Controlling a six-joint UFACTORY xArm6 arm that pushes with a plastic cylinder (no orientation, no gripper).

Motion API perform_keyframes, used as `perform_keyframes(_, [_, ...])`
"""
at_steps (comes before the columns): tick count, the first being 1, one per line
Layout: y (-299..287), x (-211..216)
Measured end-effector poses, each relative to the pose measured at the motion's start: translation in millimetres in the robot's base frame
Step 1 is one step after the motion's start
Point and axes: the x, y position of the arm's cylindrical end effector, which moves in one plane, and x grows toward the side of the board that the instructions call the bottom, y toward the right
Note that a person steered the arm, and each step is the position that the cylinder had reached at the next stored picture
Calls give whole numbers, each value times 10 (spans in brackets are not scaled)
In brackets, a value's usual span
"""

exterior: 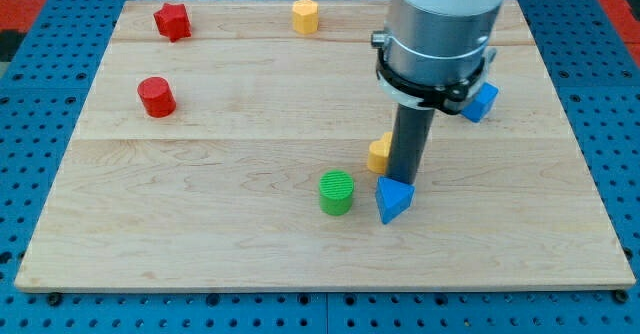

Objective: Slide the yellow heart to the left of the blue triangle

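My tip (pixel 408 177) comes down near the middle of the wooden board (pixel 250 254), a little toward the view's right; it is just a plain dark rod, so it has nothing to spread, press together or pinch, and it holds nothing. Just below my tip, toward the view's bottom, sits the blue triangle (pixel 394 199); the two look like they touch, but I cannot tell for sure. Right beside the rod, on the view's left of it, is the yellow heart (pixel 379 154); the rod hides part of it, so only its left side shows, and its shape is hard to make out; it lies a bit above the blue triangle and just to that block's left. Further to the view's left of my tip, and a little lower, stands the green cylinder (pixel 336 193); it is near the blue triangle but not touching it. Up and to the view's right of my tip, a second blue block (pixel 484 102) peeks out from behind the big grey arm (pixel 440 24); its shape I cannot tell. Well away at the view's top, left of my tip, is a yellow hexagon block (pixel 305 16); far to the view's left are a red star block (pixel 172 21) and, below it, a red cylinder (pixel 156 96).
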Motion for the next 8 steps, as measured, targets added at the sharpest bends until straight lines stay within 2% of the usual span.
perform_keyframes(1, [0, -33])
perform_keyframes(3, [350, -192])
perform_keyframes(5, [242, -186])
perform_keyframes(6, [-21, -109])
perform_keyframes(7, [-271, -360])
perform_keyframes(8, [-811, -571])
